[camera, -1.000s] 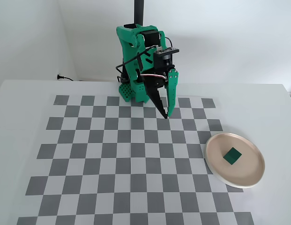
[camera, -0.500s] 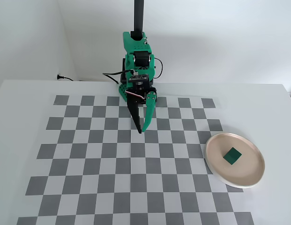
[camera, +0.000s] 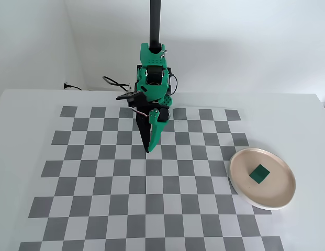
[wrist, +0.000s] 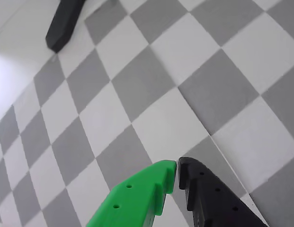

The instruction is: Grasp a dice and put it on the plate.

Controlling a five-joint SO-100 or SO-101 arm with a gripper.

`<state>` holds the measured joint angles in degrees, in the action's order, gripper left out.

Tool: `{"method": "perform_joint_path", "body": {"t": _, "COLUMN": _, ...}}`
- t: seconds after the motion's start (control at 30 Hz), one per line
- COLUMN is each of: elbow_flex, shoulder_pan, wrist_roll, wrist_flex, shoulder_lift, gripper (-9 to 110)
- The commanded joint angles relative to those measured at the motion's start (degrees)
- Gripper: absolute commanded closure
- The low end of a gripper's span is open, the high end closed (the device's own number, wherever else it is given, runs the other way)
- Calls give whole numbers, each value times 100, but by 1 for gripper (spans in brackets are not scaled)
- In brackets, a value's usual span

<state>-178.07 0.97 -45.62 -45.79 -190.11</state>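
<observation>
In the fixed view the dark green dice (camera: pixel 259 174) lies inside the beige-pink plate (camera: pixel 241 180) at the right edge of the checkerboard. My gripper (camera: pixel 148 149) hangs over the board's upper middle, far left of the plate, fingers pointing down. In the wrist view my gripper (wrist: pixel 177 169) has its green finger (wrist: pixel 142 201) and black finger (wrist: pixel 213 198) tips together with nothing between them. Dice and plate are out of the wrist view.
The grey and white checkerboard mat (camera: pixel 99 183) covers the white table. A black post (camera: pixel 155 21) rises behind the arm base; another stand's black foot shows in the wrist view (wrist: pixel 64 23). A cable (camera: pixel 112 83) runs along the back wall.
</observation>
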Motion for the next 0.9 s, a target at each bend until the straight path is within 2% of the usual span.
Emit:
{"method": "perform_joint_path", "body": {"t": 0.0, "elbow_flex": 79, "shoulder_pan": 35, "wrist_roll": 1336, "wrist_flex": -141, "shoulder_lift": -105, "gripper": 106}}
{"method": "perform_joint_path", "body": {"t": 0.13, "elbow_flex": 79, "shoulder_pan": 220, "wrist_roll": 3050, "wrist_flex": -70, "shoulder_lift": -105, "gripper": 106}}
{"method": "perform_joint_path", "body": {"t": 0.3, "elbow_flex": 79, "shoulder_pan": 272, "wrist_roll": 4017, "wrist_flex": -615, "shoulder_lift": -105, "gripper": 106}}
{"method": "perform_joint_path", "body": {"t": 0.63, "elbow_flex": 79, "shoulder_pan": 334, "wrist_roll": 4544, "wrist_flex": -756, "shoulder_lift": -105, "gripper": 106}}
{"method": "perform_joint_path", "body": {"t": 0.77, "elbow_flex": 79, "shoulder_pan": 325, "wrist_roll": 4526, "wrist_flex": -765, "shoulder_lift": -105, "gripper": 96}}
{"method": "perform_joint_path", "body": {"t": 0.87, "elbow_flex": 79, "shoulder_pan": 325, "wrist_roll": 4526, "wrist_flex": -765, "shoulder_lift": -105, "gripper": 100}}
